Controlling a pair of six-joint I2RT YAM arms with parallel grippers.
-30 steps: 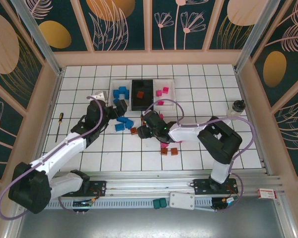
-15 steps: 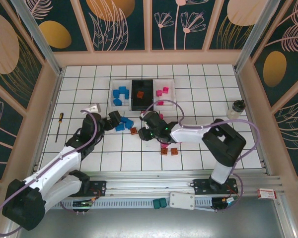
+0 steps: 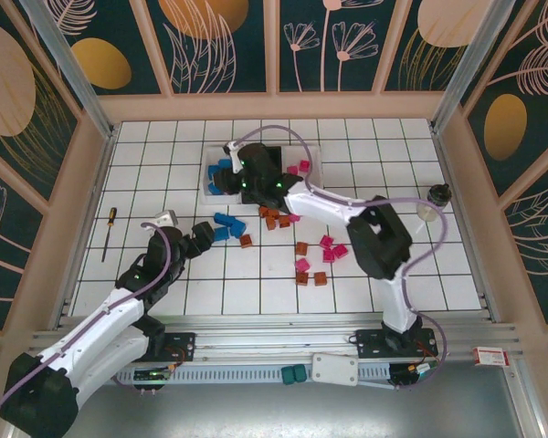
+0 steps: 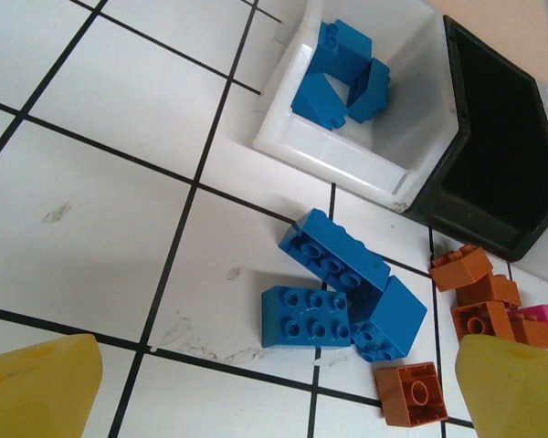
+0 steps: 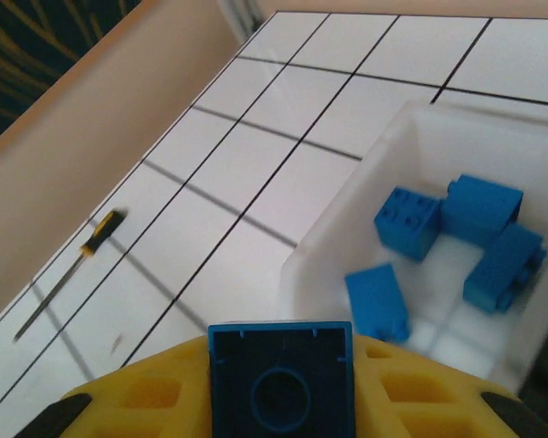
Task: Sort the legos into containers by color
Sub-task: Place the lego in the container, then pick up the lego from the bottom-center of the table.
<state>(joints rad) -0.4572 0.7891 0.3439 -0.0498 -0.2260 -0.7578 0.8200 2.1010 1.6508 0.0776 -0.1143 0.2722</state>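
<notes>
Right gripper [image 5: 280,388] pinches blue brick [image 5: 280,360] over white bin [image 5: 347,189], four blues inside. Left gripper [image 4: 274,388] spread; three blue bricks [image 4: 333,292] at its 12 o'clock. Orange bricks [image 4: 479,292], pink bricks [image 3: 327,243] unsorted.

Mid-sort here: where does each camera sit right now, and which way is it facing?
Top external: above and behind the arms, looking down on the tiled table; both arms and their bases show.
Left wrist: low over the tiles, facing loose blue legos and the black bin; the open left hand frames the bottom corners.
Right wrist: looking down into the white bin, screwdriver beyond; the right hand grips a blue lego.
Shared: both wrist views show that white bin.
</notes>
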